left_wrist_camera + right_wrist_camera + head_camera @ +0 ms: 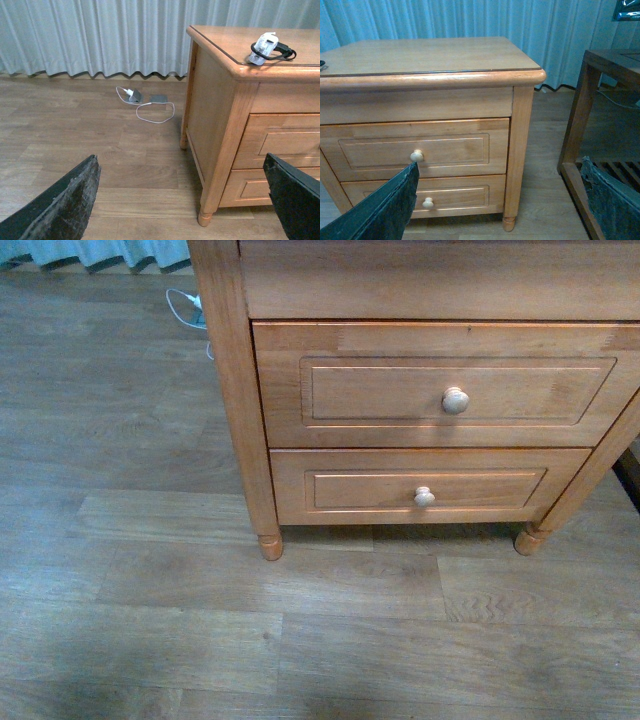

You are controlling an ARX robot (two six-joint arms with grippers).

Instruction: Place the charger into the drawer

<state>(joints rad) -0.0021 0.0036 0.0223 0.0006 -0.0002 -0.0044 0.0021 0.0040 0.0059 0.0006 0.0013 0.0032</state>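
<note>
The drawer is the upper, taller one of a honey-brown wooden nightstand, shut, with a recessed panel and a round pale knob. It also shows in the right wrist view. The charger, a white block with a black cable wound round it, lies on the nightstand's top near the left front corner. My left gripper is open and empty, in front of the nightstand's left corner. My right gripper is open and empty, in front of the nightstand's right leg.
A shorter drawer with a smaller knob sits below, shut. Another white charger with a looped cable lies on the wood floor by the grey curtain. A dark wooden table stands right of the nightstand.
</note>
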